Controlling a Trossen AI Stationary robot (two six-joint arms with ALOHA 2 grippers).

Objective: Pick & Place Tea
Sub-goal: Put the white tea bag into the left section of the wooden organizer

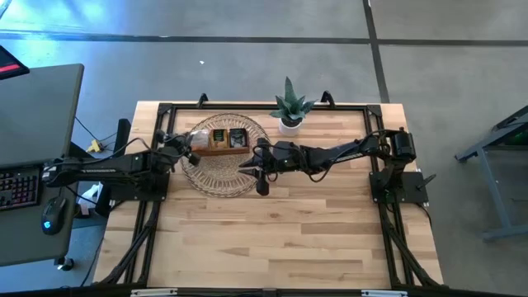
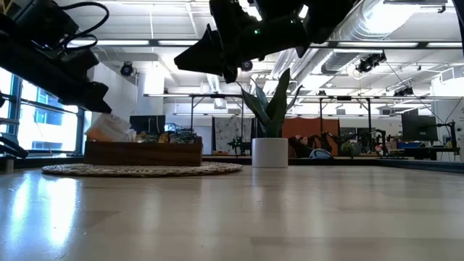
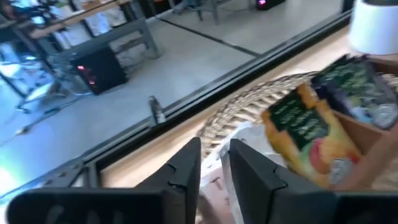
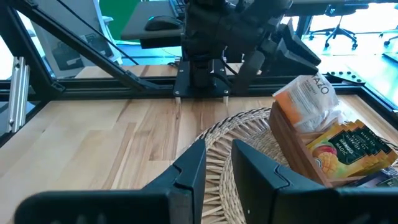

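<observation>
**Operator:** Starting at the left, I have the left hand [image 1: 183,148] at the left end of the wooden tray [image 1: 227,142], which sits on the round woven mat [image 1: 221,157] toward the back of the bench [image 1: 272,231]. Its fingers [image 3: 186,165] stand a narrow gap apart, and pale sachet wrapping shows between and just under them, but I cannot tell whether they grip it or have let go.

**Observer:** Where is the tea?

**Operator:** In the tray. An orange-and-white sachet [image 4: 309,102] stands tilted at the end nearest the left hand, and dark sachets with mango print [image 4: 345,149] are stacked in the next compartment toward the right.

**Observer:** And the right side?

**Operator:** The right hand [image 1: 262,169] hangs above the mat's right edge, just in front of the tray's right end, fingers parted by a slim gap and holding nothing. The potted plant [image 1: 290,111] stands behind it.

**Observer:** Which arm takes the next move?

**Operator:** I judge the right: the orange-and-white sachet is already in the tray under the left fingertips, while the right hand is off the tray's far end. The tray's long axis runs left to right, between the two hands.
</observation>
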